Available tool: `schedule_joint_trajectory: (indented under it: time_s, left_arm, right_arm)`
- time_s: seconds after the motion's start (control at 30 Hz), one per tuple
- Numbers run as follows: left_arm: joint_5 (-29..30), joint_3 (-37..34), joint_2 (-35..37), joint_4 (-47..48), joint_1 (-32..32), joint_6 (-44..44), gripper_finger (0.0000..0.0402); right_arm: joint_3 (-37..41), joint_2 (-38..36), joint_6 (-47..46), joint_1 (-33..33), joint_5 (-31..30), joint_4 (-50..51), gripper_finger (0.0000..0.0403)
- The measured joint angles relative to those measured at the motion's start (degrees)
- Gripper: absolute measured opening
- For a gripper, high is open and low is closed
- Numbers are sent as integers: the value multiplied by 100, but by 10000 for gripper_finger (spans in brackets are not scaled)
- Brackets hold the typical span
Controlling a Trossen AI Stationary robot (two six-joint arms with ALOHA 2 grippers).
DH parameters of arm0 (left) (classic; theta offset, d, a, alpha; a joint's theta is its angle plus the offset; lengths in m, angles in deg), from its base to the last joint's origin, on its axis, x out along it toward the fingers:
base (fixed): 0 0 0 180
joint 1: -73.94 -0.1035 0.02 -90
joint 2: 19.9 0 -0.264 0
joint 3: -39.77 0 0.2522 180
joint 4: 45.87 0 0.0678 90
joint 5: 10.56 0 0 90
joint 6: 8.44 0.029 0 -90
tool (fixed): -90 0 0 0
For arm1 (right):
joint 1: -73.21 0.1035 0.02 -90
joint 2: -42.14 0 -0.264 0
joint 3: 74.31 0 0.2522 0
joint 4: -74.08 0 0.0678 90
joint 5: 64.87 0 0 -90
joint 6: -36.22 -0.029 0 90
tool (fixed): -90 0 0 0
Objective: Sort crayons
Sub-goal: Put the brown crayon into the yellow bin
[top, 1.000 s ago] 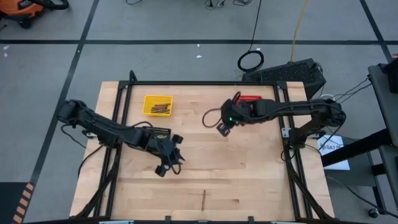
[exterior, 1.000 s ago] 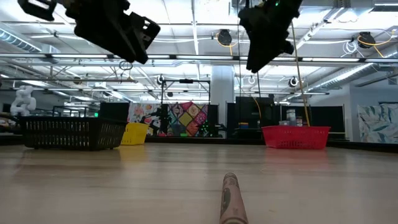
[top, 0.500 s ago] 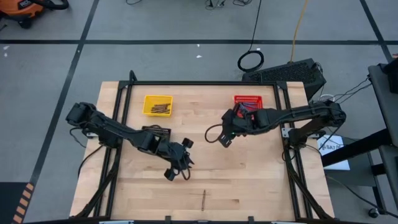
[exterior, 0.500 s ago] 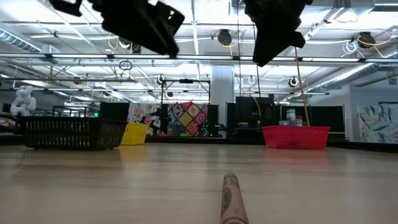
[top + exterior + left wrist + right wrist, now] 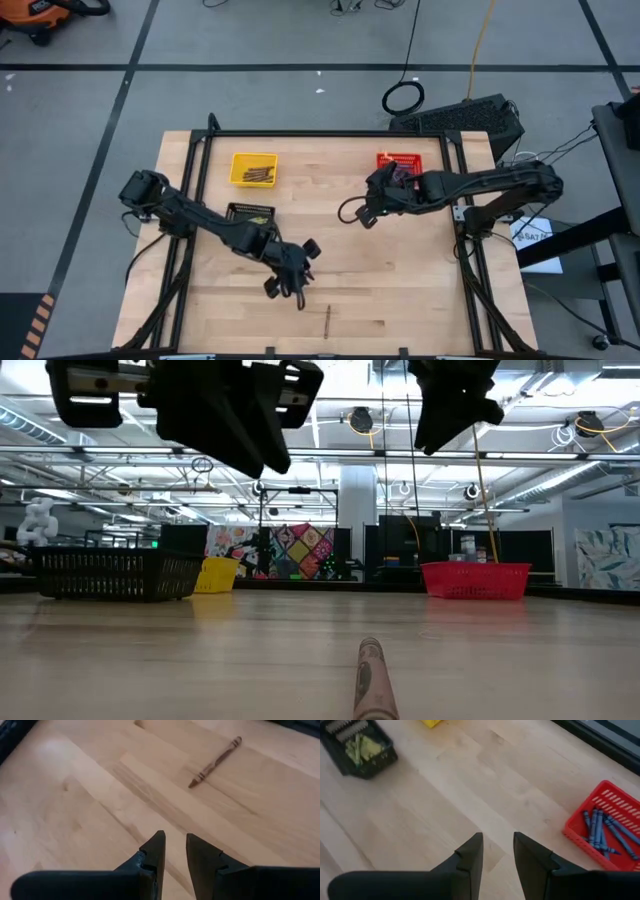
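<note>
wooden worktop [image 5: 400, 290]: left pincer [image 5: 174, 851] slightly parted, empty, brown crayon [image 5: 216, 761] ahead; right pincer [image 5: 497, 851] likewise; low view hides basket contents.

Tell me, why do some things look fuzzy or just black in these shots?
Low view: the brown crayon lies so near the lens that its tip blurs, and both arms are dark silhouettes against bright ceiling lights. Left wrist view: the left end effector is soft-edged, while that crayon ahead is sharper.
</note>
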Motion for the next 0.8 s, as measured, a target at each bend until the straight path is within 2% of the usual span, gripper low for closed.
schedule_joint_trajectory:
  time_s: [0.27,0.4,0.53,0.67,0.8]
  left_arm:
    - [428,0,9,0,-3,-33,77]
    - [419,0,9,-20,15,-27,77]
    - [153,0,9,-29,96,14,77]
    - [119,2,10,129,267,-29,77]
    - [850,2,129,711,445,-54,77]
  right_arm:
    - [0,-38,-125,-2,-37,-9,96]
    - [0,-36,-125,-2,-45,-11,96]
    - [0,-36,-141,-2,-34,-15,96]
    - [0,-36,-767,75,168,-119,96]
    - [2,-36,-1206,347,566,-510,96]
